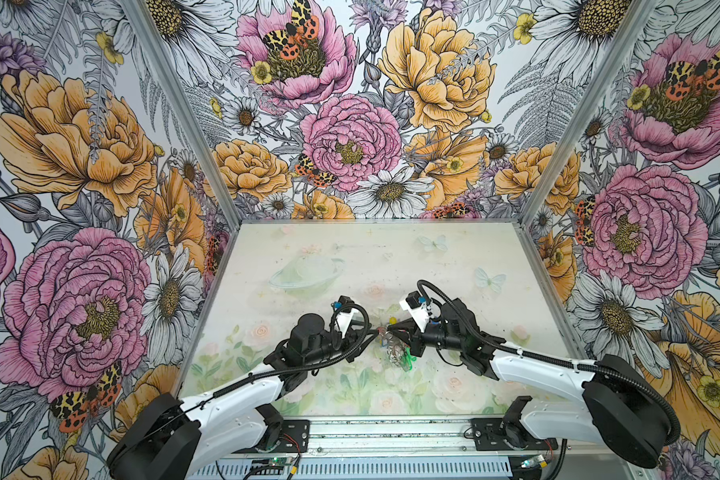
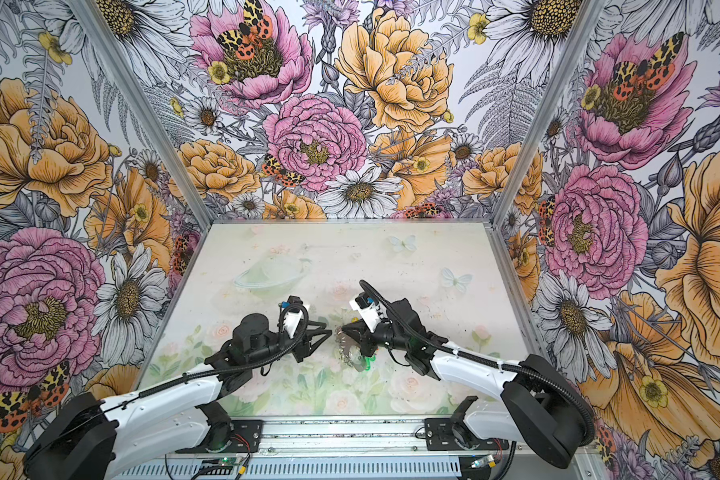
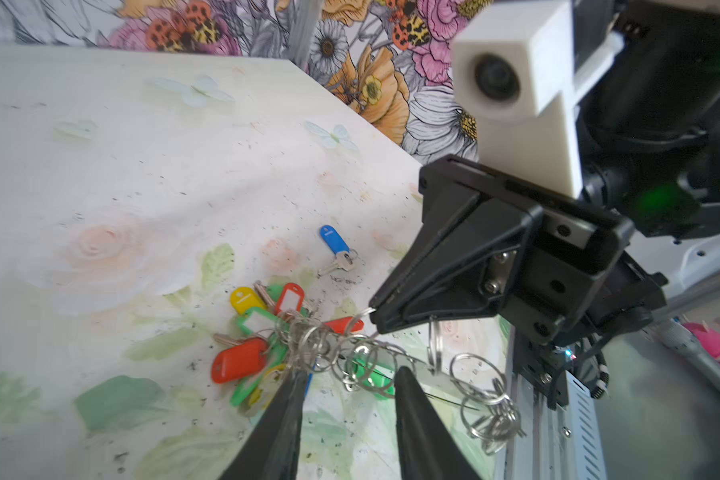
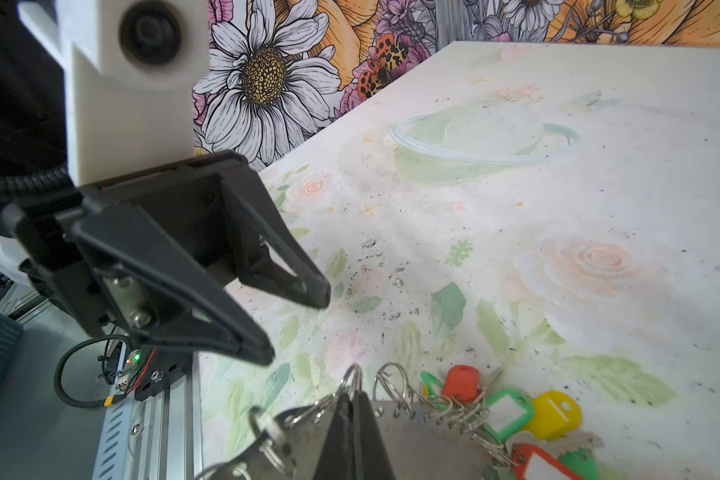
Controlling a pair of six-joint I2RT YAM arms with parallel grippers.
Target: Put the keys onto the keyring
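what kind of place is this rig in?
Most likely a lab robot cell, not a home or shop. Floral-print walls on aluminium posts box in a printed table. Two arms are bolted to a rail at its front edge, with wiring exposed.

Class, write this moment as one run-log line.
left gripper: open | right gripper: shut on keyring | blue key: loose on table

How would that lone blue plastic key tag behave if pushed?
The blue plastic key tag looks small and thin, so probably light. Lying flat, it likely slides, not rolls. Its silver key, joined by a small ring, would probably trail or pivot.
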